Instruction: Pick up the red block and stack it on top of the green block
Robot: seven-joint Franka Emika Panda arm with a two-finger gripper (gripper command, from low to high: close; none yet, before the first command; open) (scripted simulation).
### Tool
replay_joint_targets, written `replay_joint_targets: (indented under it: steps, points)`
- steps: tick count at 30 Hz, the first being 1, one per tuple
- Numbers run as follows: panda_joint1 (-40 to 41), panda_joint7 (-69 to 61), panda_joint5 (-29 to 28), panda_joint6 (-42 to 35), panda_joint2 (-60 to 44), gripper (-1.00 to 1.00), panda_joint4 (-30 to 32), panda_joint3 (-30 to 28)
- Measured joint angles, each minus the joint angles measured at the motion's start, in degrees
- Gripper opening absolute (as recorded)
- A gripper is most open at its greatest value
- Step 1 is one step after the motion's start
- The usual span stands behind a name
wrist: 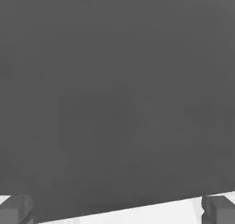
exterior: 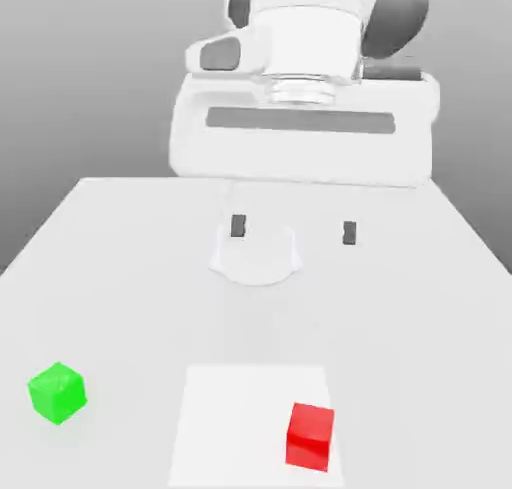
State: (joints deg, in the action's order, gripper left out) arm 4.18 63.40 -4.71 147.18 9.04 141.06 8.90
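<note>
The red block (exterior: 310, 436) sits on a lighter square patch of the table near the front of the picture, towards the exterior view's right. The green block (exterior: 57, 392) rests on the table at the exterior view's left, well apart from the red one. My gripper (exterior: 293, 229) hangs high over the back middle of the table, far behind both blocks, its two dark fingertips (exterior: 238, 225) spread wide apart and nothing between them. In the hand view the gripper (wrist: 117, 209) shows as two grey fingertips (wrist: 219, 208) at opposite edges, with bare grey background between.
A white table (exterior: 120, 267) carries a round white base disc (exterior: 256, 257) below the hand. The lighter square patch (exterior: 250, 397) lies at the front centre. The table's front edge is out of view, and its side edges are well away from the blocks.
</note>
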Motion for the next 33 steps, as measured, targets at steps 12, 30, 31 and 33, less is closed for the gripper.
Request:
replay_joint_targets:
  steps: [12,30,31,33]
  points:
    - [-2.92,8.59,-1.77,13.11,-24.62,0.0,3.78,-0.65]
    - [2.99,5.76,2.34,6.78,-17.05,-1.0,5.06,-5.57]
    - [4.57,5.53,2.71,6.38,-16.52,-1.0,5.18,-7.05]
    - [8.12,5.09,3.44,5.61,-15.45,-1.0,5.46,-10.04]
